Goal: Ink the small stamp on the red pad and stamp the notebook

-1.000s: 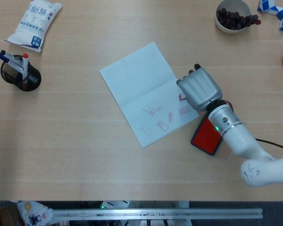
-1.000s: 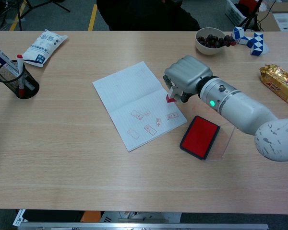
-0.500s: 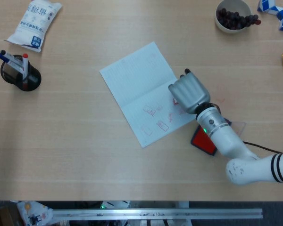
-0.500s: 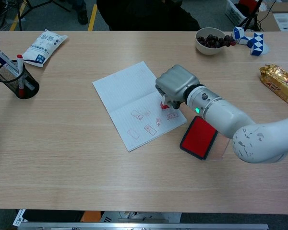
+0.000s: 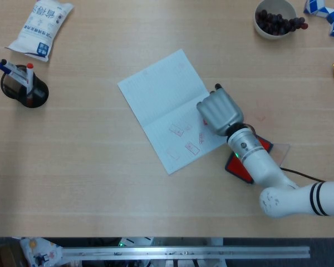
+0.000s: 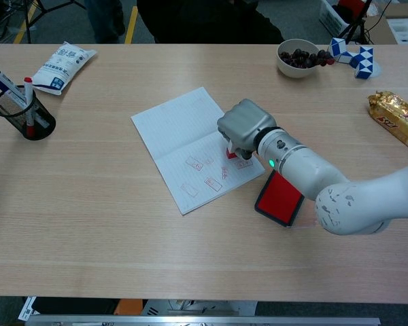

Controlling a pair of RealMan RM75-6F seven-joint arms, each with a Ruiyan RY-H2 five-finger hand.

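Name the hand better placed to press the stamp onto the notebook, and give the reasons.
Right. The right hand already holds the small stamp over the notebook; only a tip of the left hand shows, at the left edge of the head view.

The wood table holds an open notebook, a red ink pad, a black pen cup, a white packet, a bowl of grapes, a blue & white twisty toy & a gold snack bag.
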